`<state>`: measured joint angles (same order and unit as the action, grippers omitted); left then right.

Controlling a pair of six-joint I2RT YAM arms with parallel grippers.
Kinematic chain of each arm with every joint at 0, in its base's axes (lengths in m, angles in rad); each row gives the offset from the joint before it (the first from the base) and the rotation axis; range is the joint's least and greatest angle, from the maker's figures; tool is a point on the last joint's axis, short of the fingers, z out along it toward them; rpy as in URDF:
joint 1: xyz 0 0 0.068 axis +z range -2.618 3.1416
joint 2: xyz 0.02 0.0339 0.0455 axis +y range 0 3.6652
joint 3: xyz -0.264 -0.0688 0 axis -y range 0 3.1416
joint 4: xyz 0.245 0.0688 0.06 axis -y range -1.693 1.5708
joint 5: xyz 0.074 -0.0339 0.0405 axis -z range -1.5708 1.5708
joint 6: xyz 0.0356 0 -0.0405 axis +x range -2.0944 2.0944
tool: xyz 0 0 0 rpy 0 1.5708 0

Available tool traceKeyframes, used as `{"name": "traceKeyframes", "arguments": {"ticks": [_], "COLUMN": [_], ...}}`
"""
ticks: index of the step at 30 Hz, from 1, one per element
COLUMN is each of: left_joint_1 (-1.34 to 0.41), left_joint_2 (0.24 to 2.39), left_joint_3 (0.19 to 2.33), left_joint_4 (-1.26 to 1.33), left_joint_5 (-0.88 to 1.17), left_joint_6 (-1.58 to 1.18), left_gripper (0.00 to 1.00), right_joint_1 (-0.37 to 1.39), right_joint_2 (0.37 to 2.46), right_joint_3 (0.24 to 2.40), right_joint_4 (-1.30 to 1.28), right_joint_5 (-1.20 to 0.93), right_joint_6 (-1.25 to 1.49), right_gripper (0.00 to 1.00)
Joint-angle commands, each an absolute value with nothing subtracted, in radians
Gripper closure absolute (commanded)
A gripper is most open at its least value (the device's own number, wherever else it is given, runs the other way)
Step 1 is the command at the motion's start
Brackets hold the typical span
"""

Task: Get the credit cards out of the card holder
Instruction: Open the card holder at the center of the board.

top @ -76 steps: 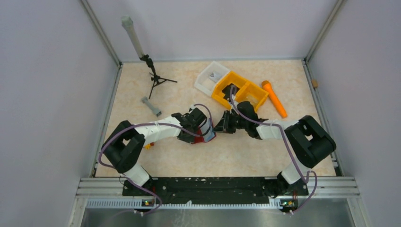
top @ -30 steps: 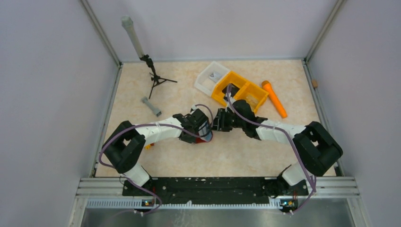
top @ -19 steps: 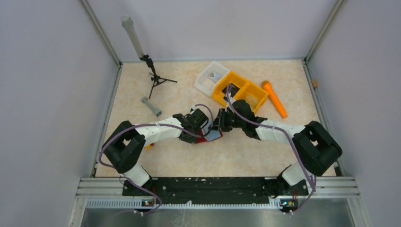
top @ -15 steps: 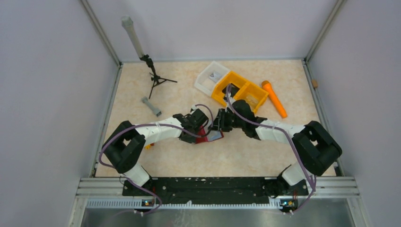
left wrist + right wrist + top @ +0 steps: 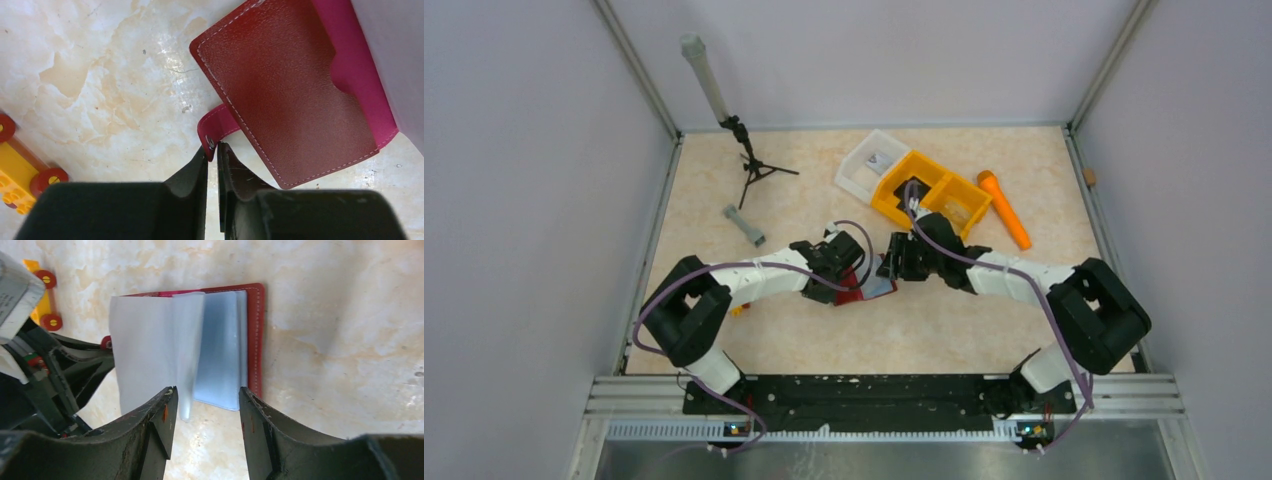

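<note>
While pinching card holder (image 5: 290, 95), left hand (image 5: 212, 150) low

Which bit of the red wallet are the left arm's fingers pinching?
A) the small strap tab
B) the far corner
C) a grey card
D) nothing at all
A: the left wrist view shows the left fingers closed on the strap tab of the card holder.

You have bright, even light from overhead in every view. From the top camera the arms cast only faint, soft shadows on the table (image 5: 924, 335). On your left wrist view, white glare streaks the glossy surface left of the card holder (image 5: 290, 90), and the left gripper (image 5: 212, 150) at the near edge looks dark and soft-focused.
</note>
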<state>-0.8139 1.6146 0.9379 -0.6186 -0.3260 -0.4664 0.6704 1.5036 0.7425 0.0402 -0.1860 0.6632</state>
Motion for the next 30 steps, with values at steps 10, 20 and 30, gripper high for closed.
{"name": "traceKeyframes", "arguments": {"ticks": [10,20,30], "left_joint_1": [-0.832,-0.867,-0.835], "left_joint_2": [1.445,1.341,1.505], "left_joint_3": [1.032,1.091,1.130], "left_joint_4": [-0.762,-0.666,-0.656], "left_joint_5": [-0.441,-0.240,-0.254], "left_joint_6": [-0.503,-0.472,-0.504], "left_gripper": [0.57,0.02,0.46], "right_joint_1": [0.585,0.577,0.578], "right_joint_2": [1.493,1.541,1.589], "right_joint_3": [0.690,0.701,0.690], "right_joint_4": [0.071,0.063,0.130], "right_joint_5": [-0.195,-0.236,-0.299], "right_joint_6": [0.646,0.619,0.650], "right_gripper": [0.56,0.53,0.65]}}
